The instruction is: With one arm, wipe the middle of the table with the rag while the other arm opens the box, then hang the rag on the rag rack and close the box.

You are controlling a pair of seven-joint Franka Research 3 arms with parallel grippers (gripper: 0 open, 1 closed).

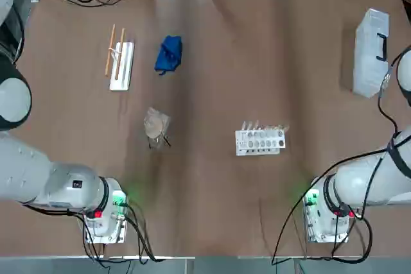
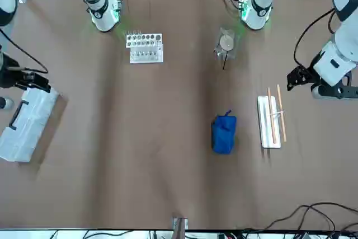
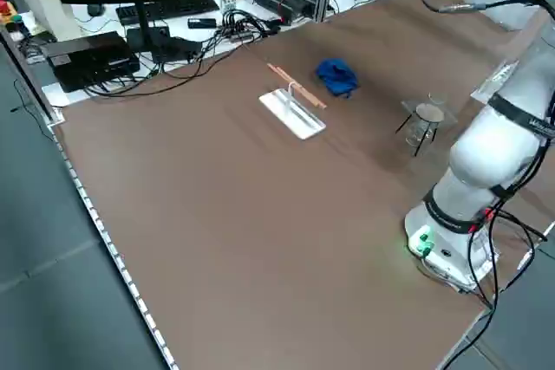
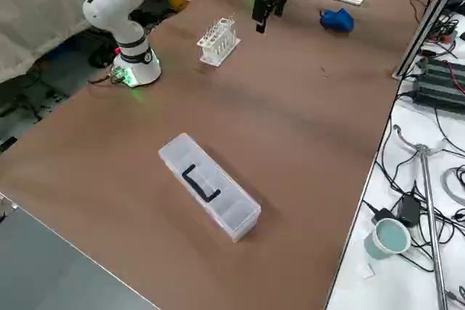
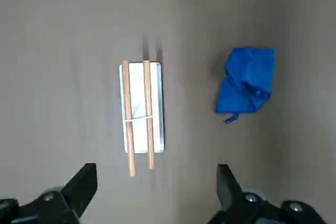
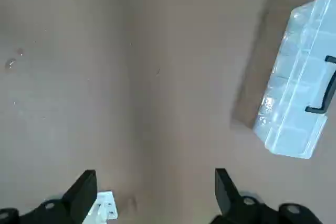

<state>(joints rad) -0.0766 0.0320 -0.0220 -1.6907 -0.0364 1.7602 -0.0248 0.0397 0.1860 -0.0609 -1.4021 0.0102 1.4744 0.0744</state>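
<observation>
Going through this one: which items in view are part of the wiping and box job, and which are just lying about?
Part of the job:
- blue rag
- clear box with black handle
- rag rack with two wooden rods
- brown table

Just lying about:
- white tube rack
- tripod stand with gauze and clear glassware
- cup beside the table

The rag point(image 1: 169, 54) is a solid bright blue, and the tabletop point(image 1: 212, 190) a plain brown. The box point(image 4: 211, 186) is clear, whitish plastic with a black handle point(image 4: 200, 184), while the rag rack point(image 1: 122, 67) pairs a white base with light tan rods point(image 5: 149, 114). The tube rack point(image 1: 260, 142) is white, patterned with rows of round holes.
</observation>
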